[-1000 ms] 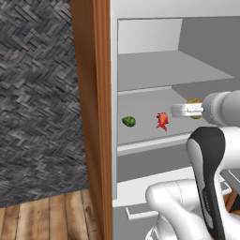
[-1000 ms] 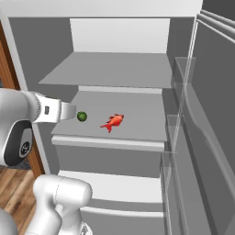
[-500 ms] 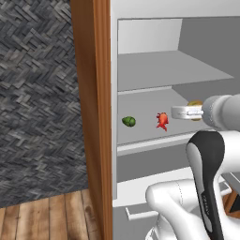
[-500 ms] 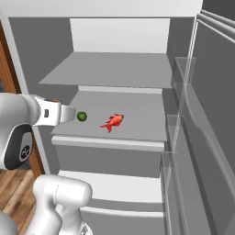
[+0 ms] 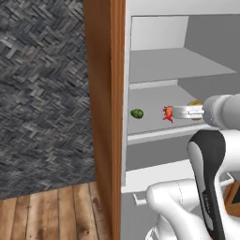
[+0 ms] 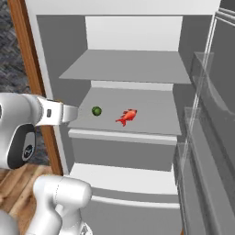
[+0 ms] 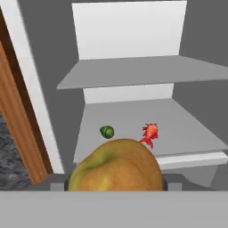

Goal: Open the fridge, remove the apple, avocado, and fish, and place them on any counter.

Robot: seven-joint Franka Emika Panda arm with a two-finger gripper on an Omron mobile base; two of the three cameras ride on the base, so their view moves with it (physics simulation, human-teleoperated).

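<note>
Currently the fridge (image 6: 137, 32) stands open; gripper (image 7: 116, 180) is clamped on the apple (image 7: 116, 167) near the shelf's front edge. Avocado (image 6: 96, 110) and fish (image 6: 127, 116) remain mid-shelf; counter placement pending.

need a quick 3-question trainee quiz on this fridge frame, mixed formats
1. Fill in: the avocado and the fish lie on the same ___ of the fridge.
2. Multiple choice: what does the hand hold? A) fish B) apple C) avocado
3. True or false: the avocado touches the fish.
Key: 1 shelf; 2 B; 3 false, they lie apart.
</note>
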